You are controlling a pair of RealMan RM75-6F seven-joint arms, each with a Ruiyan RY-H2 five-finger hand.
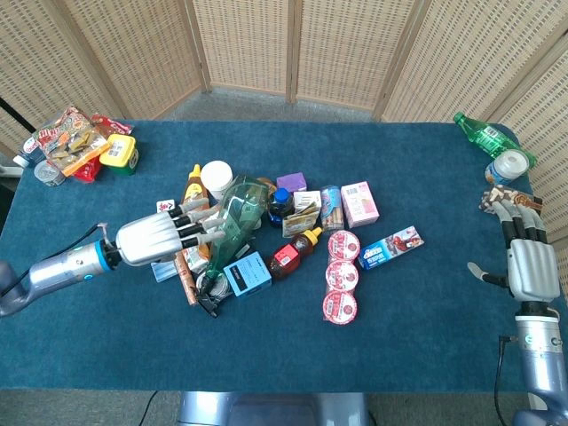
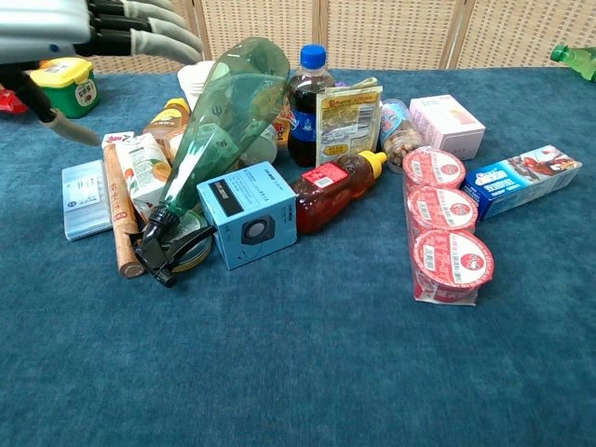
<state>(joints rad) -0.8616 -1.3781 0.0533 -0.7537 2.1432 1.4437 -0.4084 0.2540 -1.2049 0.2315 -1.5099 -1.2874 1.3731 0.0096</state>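
While left hand (image 1: 155, 240) hovers over left side of pile, fingers (image 1: 197, 229) spread wide, empty, tips just beside green translucent plastic spray bottle (image 1: 232, 226). Bottle lies tilted atop pile mid-surface, black trigger nozzle (image 2: 166, 251) toward front edge. Judged: light, hollow, slick, may roll; best hold around narrow neck above trigger. Left forearm low, reaching in from left, palm down. Right hand (image 1: 524, 262) at far right edge of blue cloth surface (image 1: 266, 355), upright, fingers apart, holding nothing.
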